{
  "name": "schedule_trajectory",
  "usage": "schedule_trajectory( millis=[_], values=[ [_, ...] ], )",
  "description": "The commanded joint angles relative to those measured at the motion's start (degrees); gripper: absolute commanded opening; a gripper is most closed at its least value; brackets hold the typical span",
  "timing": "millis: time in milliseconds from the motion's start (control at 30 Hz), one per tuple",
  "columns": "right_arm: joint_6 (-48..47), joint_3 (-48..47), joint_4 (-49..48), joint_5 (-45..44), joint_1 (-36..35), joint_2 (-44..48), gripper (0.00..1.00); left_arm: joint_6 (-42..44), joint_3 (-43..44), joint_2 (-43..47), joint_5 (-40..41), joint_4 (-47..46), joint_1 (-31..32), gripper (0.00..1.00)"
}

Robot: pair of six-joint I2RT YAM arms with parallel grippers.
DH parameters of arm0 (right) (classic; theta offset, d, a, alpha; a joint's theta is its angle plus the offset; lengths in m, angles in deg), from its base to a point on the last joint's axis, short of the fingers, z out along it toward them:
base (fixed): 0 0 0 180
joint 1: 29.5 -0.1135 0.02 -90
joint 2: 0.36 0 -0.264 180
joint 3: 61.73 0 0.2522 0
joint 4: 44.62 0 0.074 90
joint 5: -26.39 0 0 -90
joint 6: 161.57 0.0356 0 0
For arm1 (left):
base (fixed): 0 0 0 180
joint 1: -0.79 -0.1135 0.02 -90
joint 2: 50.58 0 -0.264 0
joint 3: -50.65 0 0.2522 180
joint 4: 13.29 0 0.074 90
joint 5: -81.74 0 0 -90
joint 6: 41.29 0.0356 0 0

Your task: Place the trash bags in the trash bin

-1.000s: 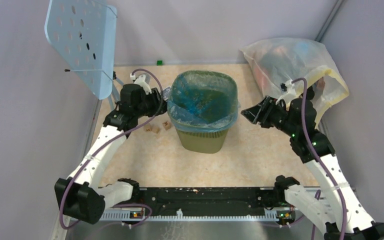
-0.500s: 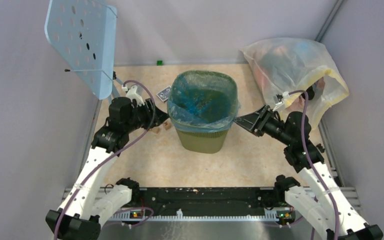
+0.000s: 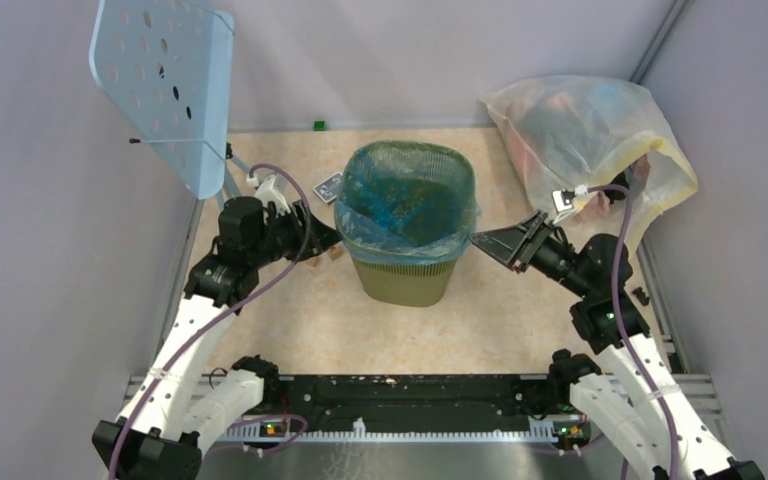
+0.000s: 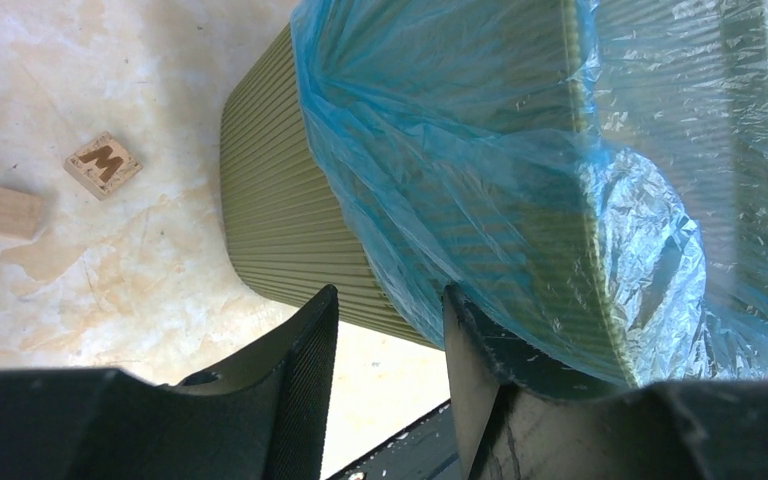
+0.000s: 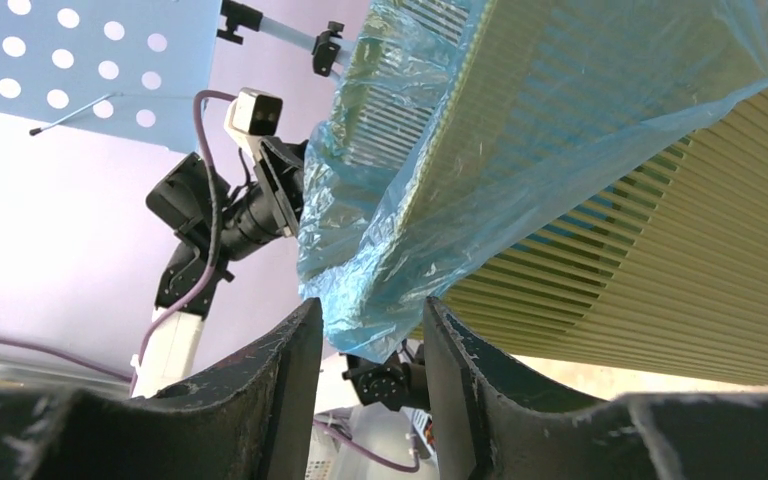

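Now L hand [image 3: 328, 240] & R hand [image 3: 480, 241], both spread, flank trash bin [image 3: 407, 282] from bench's left/right edges. Trash bag [image 3: 407, 200] hem hangs inside R hand's gap, and L hand sits just beside it.

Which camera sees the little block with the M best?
Left wrist view: the M block lies close, its letter readable. The top view shows only a tiny brown speck; the right wrist view misses it.
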Motion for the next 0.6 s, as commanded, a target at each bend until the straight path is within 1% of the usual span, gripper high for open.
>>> schedule_trajectory(
  millis=[0,100,233,333,400,467,533,567],
  values=[
    [1.54,0.87,-5.22,1.65,0.33,-1.86,0.42,-1.12,-0.62,0.24,-1.94,-3.62,-0.13,0.49],
    [2.19,1.63,-7.05,1.54,0.35,-2.12,0.42,-1.21,-0.84,0.07,-2.11,-3.83,-0.15,0.49],
    [2.86,2.15,-8.46,2.68,0.31,-3.07,0.38,-1.21,-1.23,-0.07,-2.07,-4.01,-0.15,0.49],
    [3.50,2.58,-9.64,2.90,0.31,-3.33,0.29,-1.29,-1.47,-0.22,-2.17,-4.23,-0.16,0.49],
    [3.61,2.77,-9.77,2.78,0.34,-3.21,0.20,-1.29,-1.52,-0.45,-2.28,-4.45,-0.16,0.49],
    [3.86,2.92,-9.78,2.69,0.31,-3.12,0.09,-1.28,-1.71,-0.58,-2.33,-4.67,-0.17,0.49],
    [4.07,3.14,-9.61,2.77,0.35,-2.93,0.01,-1.33,-1.71,-0.81,-2.34,-4.81,-0.16,0.49],
    [4.09,3.31,-9.27,2.73,0.33,-2.74,0.00,-1.27,-1.75,-0.89,-2.33,-4.93,-0.11,0.49]
  ],
)
